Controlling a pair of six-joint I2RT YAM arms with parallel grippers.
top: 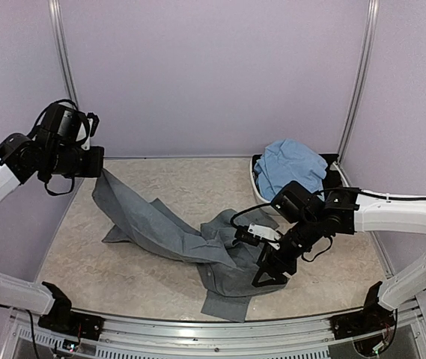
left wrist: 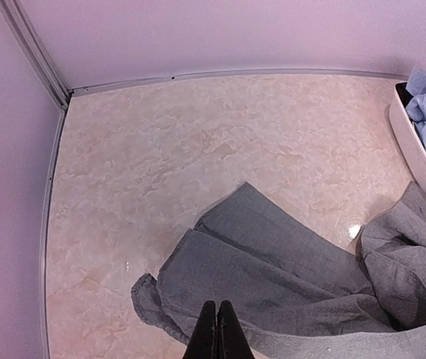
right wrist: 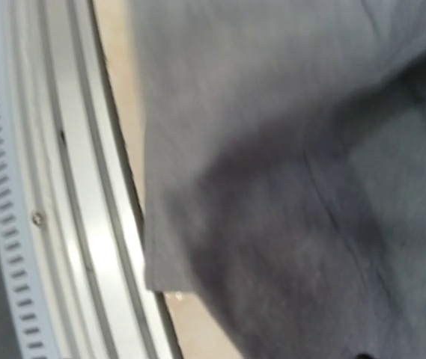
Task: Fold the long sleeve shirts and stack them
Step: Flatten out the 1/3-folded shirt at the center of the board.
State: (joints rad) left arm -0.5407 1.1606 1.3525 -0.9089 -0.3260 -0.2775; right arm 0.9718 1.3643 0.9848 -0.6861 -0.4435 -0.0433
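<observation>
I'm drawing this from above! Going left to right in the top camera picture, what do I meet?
Black left gripper, slate grey cloth shirt, light blue cloth shirt heaped in the white plastic basin.

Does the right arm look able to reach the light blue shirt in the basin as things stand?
Probably yes. The light blue shirt sits heaped in the white basin, just beyond the right gripper on the arm's own side, and nothing lies over it.

The grey shirt is matt woven cloth, the light blue shirt crumpled cloth. The basin is smooth white plastic. The surface is marbled beige, faintly glossy; the near rail, brushed metal.
</observation>
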